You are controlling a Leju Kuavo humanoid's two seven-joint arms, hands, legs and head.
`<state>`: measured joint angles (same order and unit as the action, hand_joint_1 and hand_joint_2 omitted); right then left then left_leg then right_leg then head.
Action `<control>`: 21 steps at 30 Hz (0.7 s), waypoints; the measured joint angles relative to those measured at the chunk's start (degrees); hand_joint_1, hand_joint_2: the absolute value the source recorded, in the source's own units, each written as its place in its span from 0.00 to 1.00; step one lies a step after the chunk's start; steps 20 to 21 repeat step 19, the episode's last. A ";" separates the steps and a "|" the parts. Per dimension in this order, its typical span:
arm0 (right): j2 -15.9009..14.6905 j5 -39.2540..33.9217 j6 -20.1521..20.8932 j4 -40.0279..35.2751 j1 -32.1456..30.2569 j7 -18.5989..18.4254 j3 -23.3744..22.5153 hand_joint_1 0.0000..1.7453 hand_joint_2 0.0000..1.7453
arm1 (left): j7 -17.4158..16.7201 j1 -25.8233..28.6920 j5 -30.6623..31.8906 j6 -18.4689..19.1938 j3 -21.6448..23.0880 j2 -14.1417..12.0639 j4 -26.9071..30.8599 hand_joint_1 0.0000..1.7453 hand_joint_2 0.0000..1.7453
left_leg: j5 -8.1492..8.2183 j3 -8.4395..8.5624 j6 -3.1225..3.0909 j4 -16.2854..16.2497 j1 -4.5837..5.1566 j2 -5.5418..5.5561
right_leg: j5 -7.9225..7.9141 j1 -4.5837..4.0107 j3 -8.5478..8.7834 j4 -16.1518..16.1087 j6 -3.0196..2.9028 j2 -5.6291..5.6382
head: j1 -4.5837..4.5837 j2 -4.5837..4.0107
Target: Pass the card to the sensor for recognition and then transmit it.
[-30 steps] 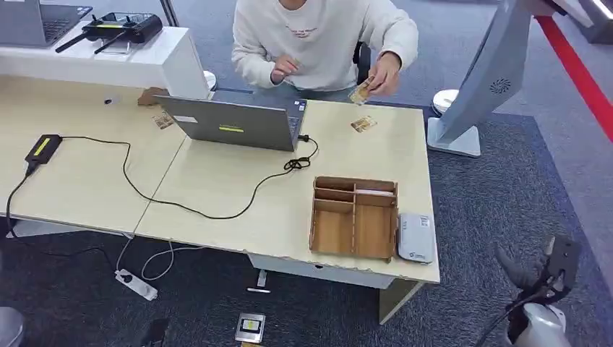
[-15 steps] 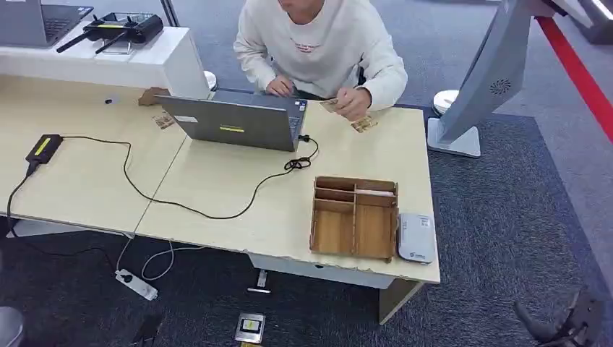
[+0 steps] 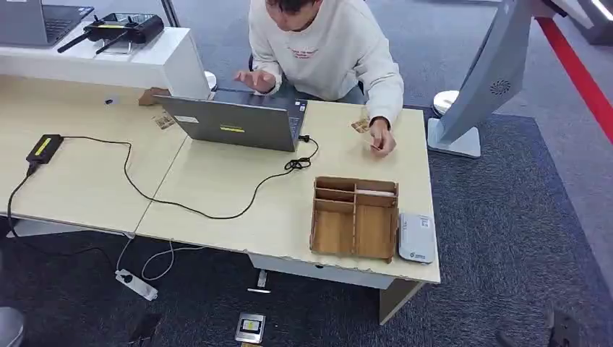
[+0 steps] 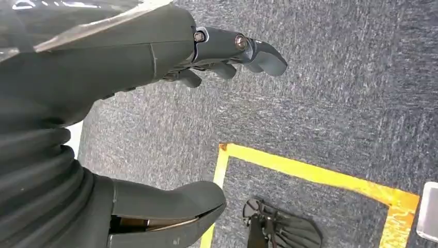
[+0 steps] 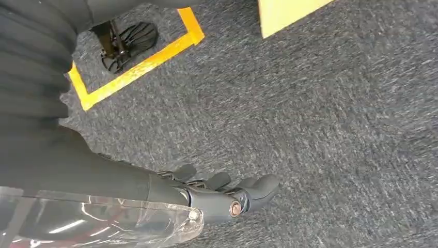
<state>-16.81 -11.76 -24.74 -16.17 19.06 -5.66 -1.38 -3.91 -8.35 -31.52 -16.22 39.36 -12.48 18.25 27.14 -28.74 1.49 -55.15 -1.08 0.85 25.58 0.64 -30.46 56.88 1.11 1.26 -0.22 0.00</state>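
Card (image 3: pixel 361 126) — flat on desk (image 3: pixel 217 191), twelve o'clock of white sensor (image 3: pixel 416 238), well apart; unscanned, I judge. Left hand (image 4: pixel 227 57), right hand (image 5: pixel 227 194) — fingers spread, holding nothing.

Head view looks down and forward over the counter (image 3: pixel 217 195) from afar; both wrist views face the carpet (image 4: pixel 335 103) close, sharing yellow floor tape (image 5: pixel 139 64).

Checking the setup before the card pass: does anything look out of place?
Yes: a small flat device lies on the carpet below the desk, near a power strip with a trailing cable. On the desk nothing looks spilled or tipped; the wooden organizer sits flat.
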 joint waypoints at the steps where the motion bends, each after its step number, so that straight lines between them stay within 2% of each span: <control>1: 0.00 0.74 0.35 0.17 -0.01 -0.85 0.15 0.00 1.00 | 0.00 0.00 0.15 0.09 0.06 -0.06 0.02 0.00 1.00 | 0.00 0.00 0.00 0.00 0.00 0.00 | 0.00 0.00 0.00 0.00 0.00 0.00 | -0.02 0.00; 4: 0.00 2.56 1.40 0.48 -0.31 -2.67 0.59 0.00 1.00 | -0.02 0.00 0.35 0.68 0.53 -0.48 0.22 0.00 1.00 | 0.00 0.00 0.00 0.00 0.01 0.00 | 0.00 0.01 0.01 0.00 0.00 0.00 | 0.02 0.00; 21: 0.48 9.84 3.98 0.85 -2.66 -5.79 5.77 0.00 1.00 | -1.27 0.27 0.96 1.64 3.26 -2.95 3.28 0.00 1.00 | 0.00 -0.01 0.00 0.01 0.00 0.00 | 0.00 0.00 0.01 0.00 0.00 0.00 | -0.02 0.00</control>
